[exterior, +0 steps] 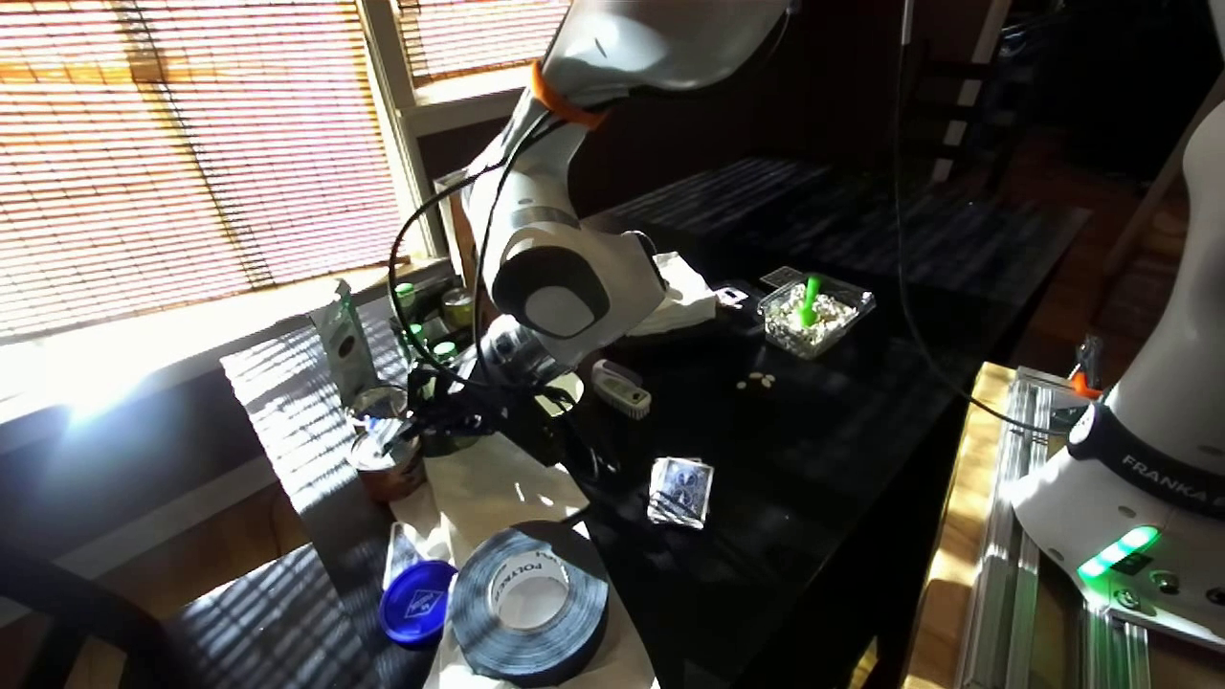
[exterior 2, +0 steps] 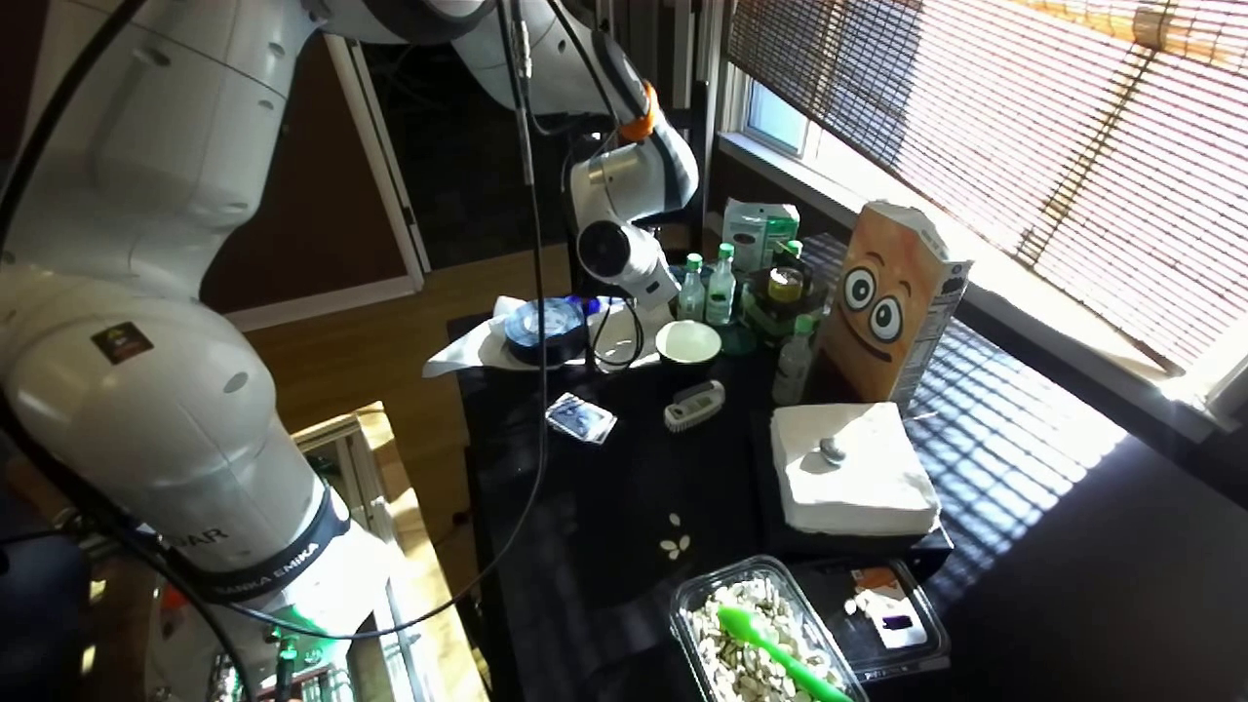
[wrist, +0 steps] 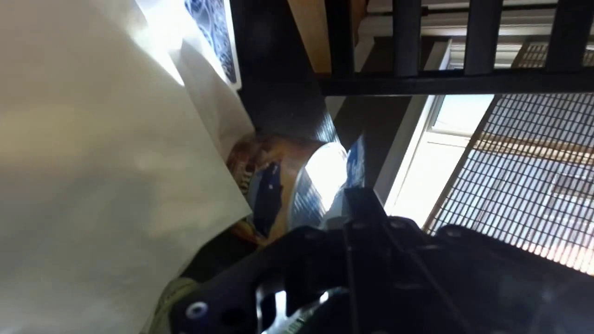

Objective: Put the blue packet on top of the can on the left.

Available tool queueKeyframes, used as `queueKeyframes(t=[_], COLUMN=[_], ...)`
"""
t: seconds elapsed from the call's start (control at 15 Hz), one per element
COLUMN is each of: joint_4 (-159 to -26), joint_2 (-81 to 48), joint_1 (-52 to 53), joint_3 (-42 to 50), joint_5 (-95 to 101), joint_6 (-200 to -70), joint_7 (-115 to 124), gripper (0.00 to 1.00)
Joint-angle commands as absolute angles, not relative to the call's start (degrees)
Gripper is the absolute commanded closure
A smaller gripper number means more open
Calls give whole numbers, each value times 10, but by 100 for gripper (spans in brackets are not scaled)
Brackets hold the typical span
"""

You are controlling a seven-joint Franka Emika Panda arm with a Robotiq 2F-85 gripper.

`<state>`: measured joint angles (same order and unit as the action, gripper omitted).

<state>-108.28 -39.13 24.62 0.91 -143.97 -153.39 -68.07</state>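
The can (exterior: 390, 478) stands at the table's far corner by the window in an exterior view. It also shows in the wrist view (wrist: 283, 178), with a brown-orange label and a shiny lid. My gripper (exterior: 402, 431) is at the can's top, and its fingers are shut in the wrist view (wrist: 364, 204). The blue packet (wrist: 356, 162) sticks out from the fingertips over the lid. It looks bright blue and white in an exterior view (exterior: 381, 428). I cannot tell whether it touches the lid. In an exterior view the arm hides the can, packet and fingers.
Green-capped bottles (exterior 2: 720, 288) and a pouch (exterior: 346, 344) stand close to the gripper. A bowl (exterior 2: 688, 343), tape roll (exterior: 529, 603), blue cup (exterior: 417, 603), cards (exterior: 679, 491) and brush (exterior: 620, 388) lie around. A tall orange carton (exterior 2: 877, 302) stands by the window.
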Motion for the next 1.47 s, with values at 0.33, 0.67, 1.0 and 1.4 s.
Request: queueKeyframes(t=[0.33,0.67,1.0,1.4], joint_4=[-1071,-1044,-1138,-1271], joint_2=[-406,-402,-304,-166], joint_1=[296,280,296,275], joint_3=[20,40,64,29], joint_5=[-1450,-1440,-1443,-1374], joint_6=[-1581,-1590,-1558,-1563], joint_7=[-662,-631,-674,-738], gripper=[60,26,0,0])
